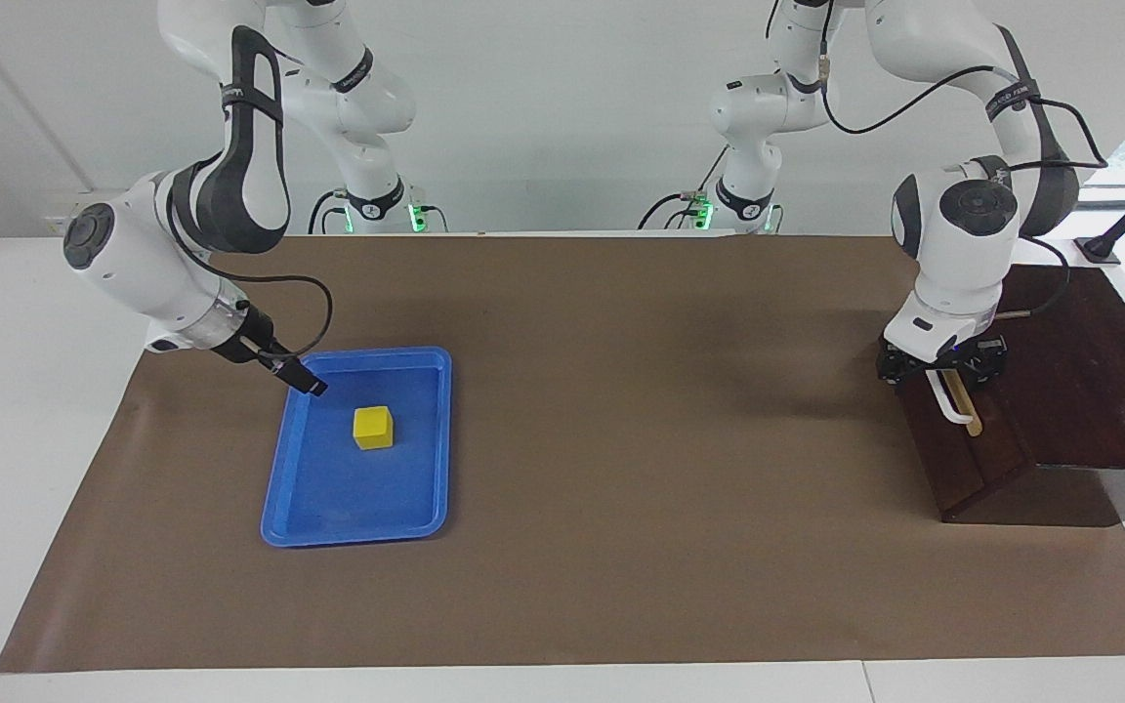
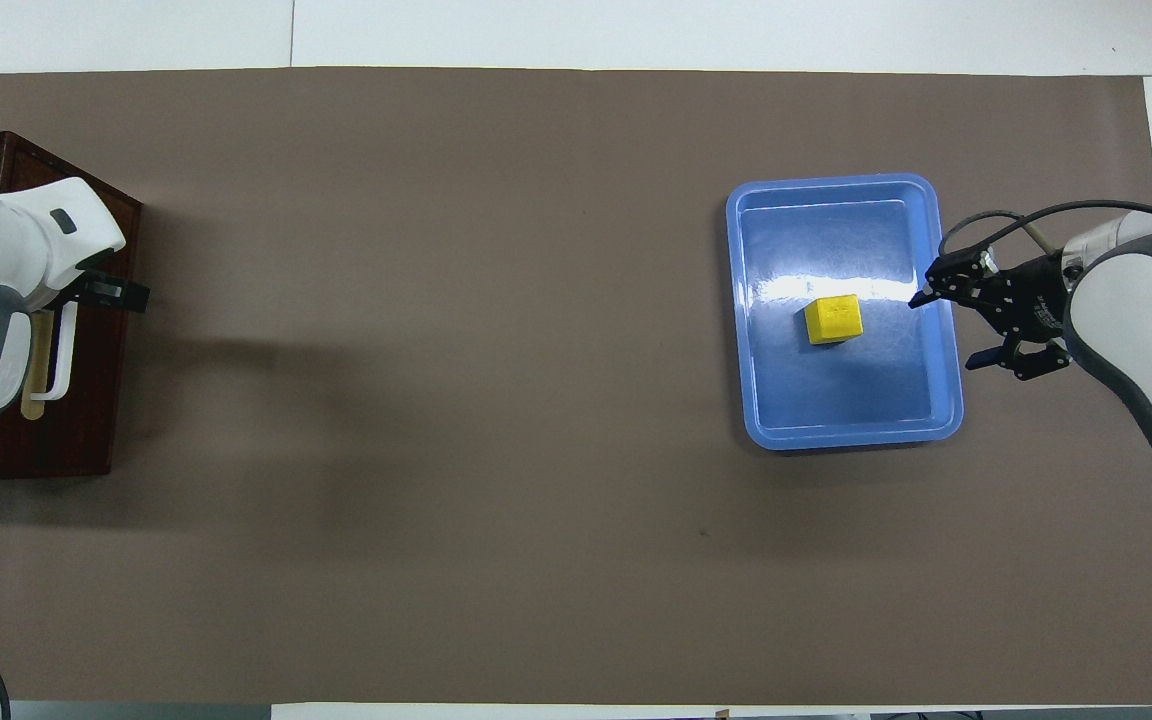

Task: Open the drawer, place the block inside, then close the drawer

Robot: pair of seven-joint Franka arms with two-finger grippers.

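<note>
The left hand point(image 1: 943, 376) sat at the closed dark brown wooden drawer's point(image 1: 975, 459) white bar handle point(image 1: 953, 402), grip unclear; the right hand point(image 2: 948, 325), fingers spread, hovered beside the small yellow cube point(image 2: 833, 320) in the blue plastic tray point(image 2: 766, 430). A slipping pull risked leaving the drawer shut.

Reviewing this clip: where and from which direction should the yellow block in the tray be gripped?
Grip the block across two opposite vertical faces, coming straight down from above. It is a small cube sitting flat and alone in the blue tray, whose raised rim hinders a low sideways approach. The right pincer is open over the tray's edge.
</note>
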